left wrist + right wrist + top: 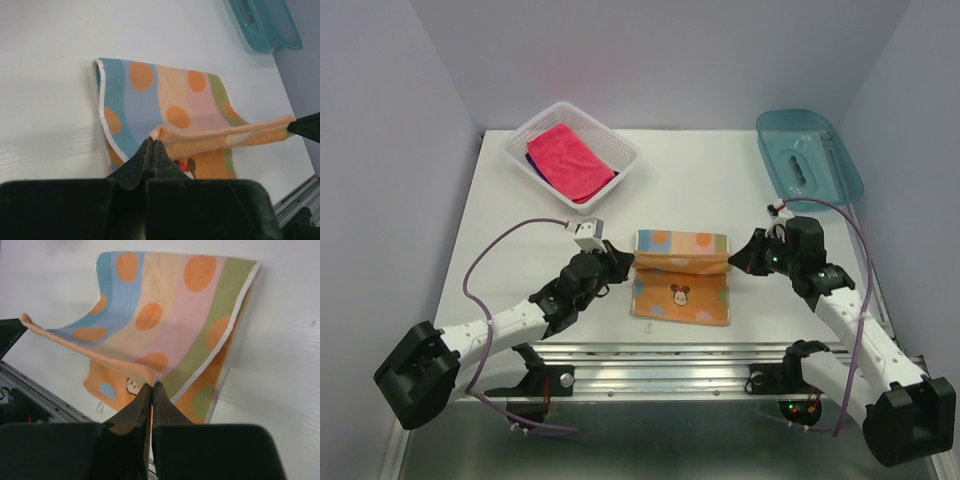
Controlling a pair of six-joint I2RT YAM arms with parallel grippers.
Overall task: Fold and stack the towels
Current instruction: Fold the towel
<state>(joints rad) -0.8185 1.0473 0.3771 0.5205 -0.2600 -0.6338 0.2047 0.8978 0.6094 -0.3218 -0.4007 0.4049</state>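
The orange towel (682, 275) with pastel spots and a cartoon print lies mid-table near the front, its far half raised and folding over. My left gripper (623, 262) is shut on the towel's left corner (155, 133). My right gripper (737, 260) is shut on its right corner (157, 379). The edge stretches taut between them above the lower layer (150, 95), which also shows in the right wrist view (175, 315). The pink-red towel (570, 160) lies folded in the white basket (620, 150) at the back left. A sliver of the dark purple towel (532, 160) shows under it.
A teal plastic tray (808, 155) stands at the back right, also seen in the left wrist view (265, 25). The table's metal front rail (670, 355) runs just below the towel. Grey walls close in on both sides.
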